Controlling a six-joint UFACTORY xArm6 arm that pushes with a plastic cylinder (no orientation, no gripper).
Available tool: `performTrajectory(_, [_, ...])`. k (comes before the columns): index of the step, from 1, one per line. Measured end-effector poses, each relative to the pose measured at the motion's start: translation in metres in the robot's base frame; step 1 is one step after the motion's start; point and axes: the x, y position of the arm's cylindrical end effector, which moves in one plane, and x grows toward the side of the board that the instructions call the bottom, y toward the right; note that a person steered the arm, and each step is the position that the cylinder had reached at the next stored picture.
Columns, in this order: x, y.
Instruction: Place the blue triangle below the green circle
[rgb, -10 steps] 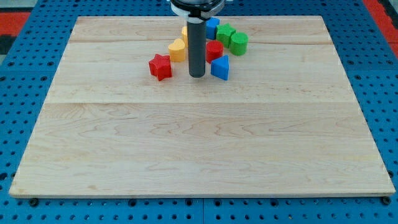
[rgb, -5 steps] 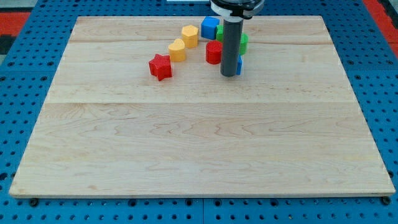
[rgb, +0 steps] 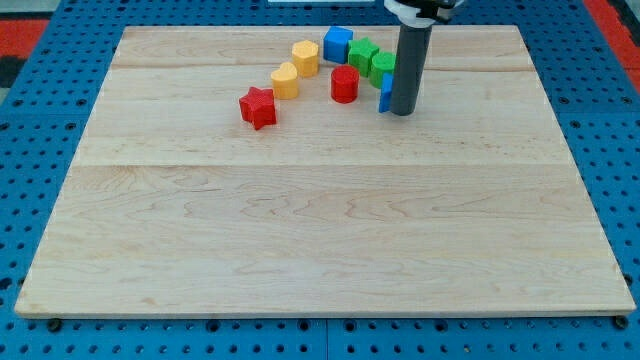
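My tip (rgb: 401, 112) stands near the board's top, right of the block cluster. The blue triangle (rgb: 384, 94) shows only as a thin blue sliver at the rod's left side; the rod hides most of it. The green circle (rgb: 382, 64) sits just above that sliver, partly behind the rod. A second green block (rgb: 362, 53) lies at its upper left.
A red cylinder (rgb: 344, 84) lies left of the blue triangle. A blue cube (rgb: 337, 43) sits at the top. Two yellow blocks (rgb: 305, 56) (rgb: 285, 80) and a red star (rgb: 258, 106) trail down to the left. The wooden board (rgb: 320, 220) fills the view.
My rod has moved to the right, from left of the blue triangle across to its right side. The triangle has shifted right and now sits just below the green circle.
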Motion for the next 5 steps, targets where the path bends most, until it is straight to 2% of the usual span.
performTrajectory(5, [-0.018, 0.015])
